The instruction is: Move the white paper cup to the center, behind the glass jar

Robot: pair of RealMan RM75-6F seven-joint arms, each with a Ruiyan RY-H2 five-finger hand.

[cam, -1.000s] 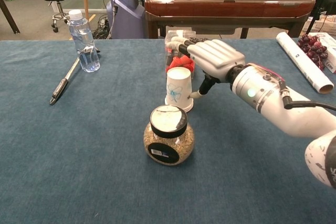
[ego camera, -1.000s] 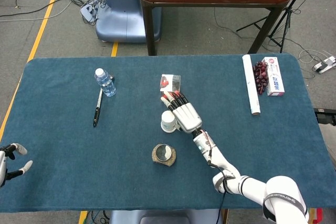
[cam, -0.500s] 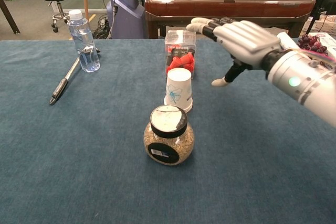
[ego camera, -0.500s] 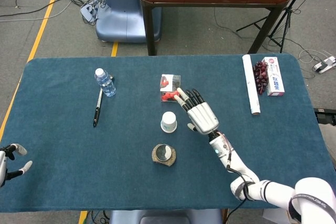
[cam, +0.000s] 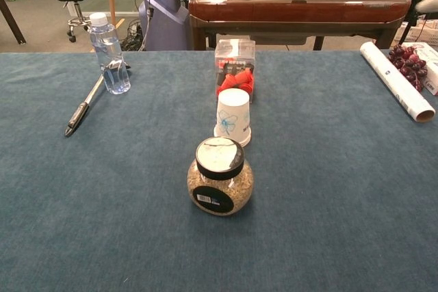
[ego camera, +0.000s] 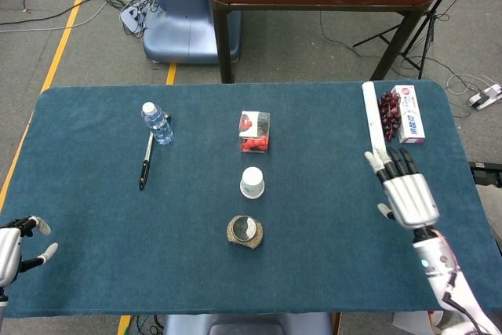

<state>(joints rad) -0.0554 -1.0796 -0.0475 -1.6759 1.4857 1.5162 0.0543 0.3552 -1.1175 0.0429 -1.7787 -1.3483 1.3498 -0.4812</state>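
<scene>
Standing upside down on the blue table cloth (ego camera: 94,194), the white paper cup (ego camera: 252,182) sits in the middle of the table, just behind the glass jar (ego camera: 245,231) and apart from it; seen from the chest camera, the cup (cam: 233,116) shows a pale blue flower print, and the jar (cam: 220,176), dark-lidded and filled with something grainy, stands nearest the robot; behind the cup rests a clear plastic box (cam: 234,65) with red things inside, near but not touching as far as I can tell; off to the left stand a small water bottle (ego camera: 157,122) and a black pen (ego camera: 145,164) lying beside it; at the far right edge lie a white paper roll (ego camera: 374,125), a bunch of dark grapes (ego camera: 389,114) and a small white carton (ego camera: 411,114); the right hand (ego camera: 408,191) hovers over the right side of the table, fingers spread and holding nothing, well apart from the cup; the left hand (ego camera: 17,242) shows at the lower left edge, fingers apart and empty.
</scene>
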